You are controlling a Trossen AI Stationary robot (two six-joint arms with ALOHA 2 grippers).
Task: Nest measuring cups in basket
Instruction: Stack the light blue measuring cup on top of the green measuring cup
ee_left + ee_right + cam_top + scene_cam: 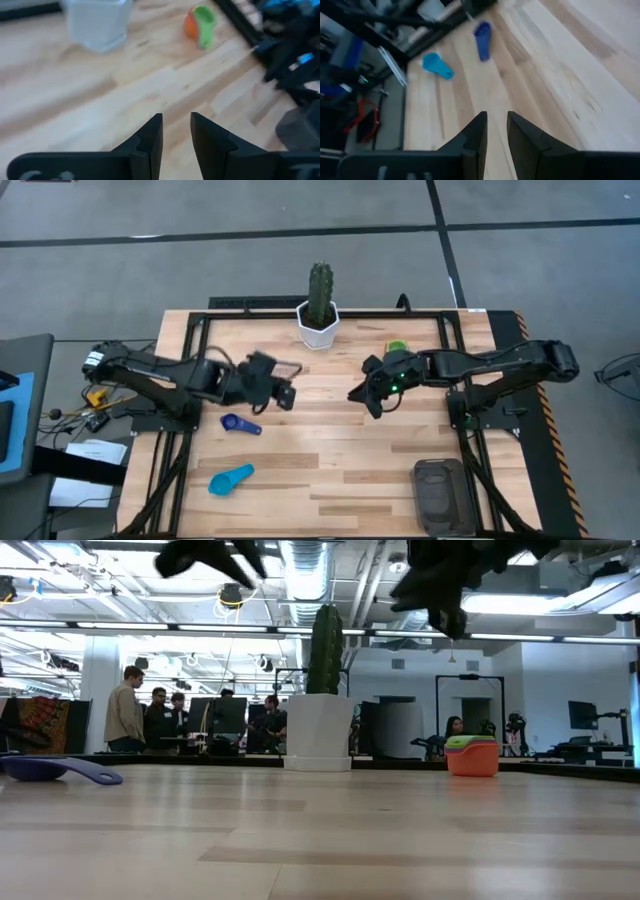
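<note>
Basket bare at table corner; both hands slightly parted, grasping nothing.

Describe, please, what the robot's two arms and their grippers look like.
Both arms are dark, jointed and slim. The left gripper and right gripper each end in two flat black tapering fingers. A small green light glows on the right arm's wrist, and black cables run along both.

The desk is formed of pale, smooth wooden planks. The measuring cups are moulded in smooth coloured plastic.
</note>
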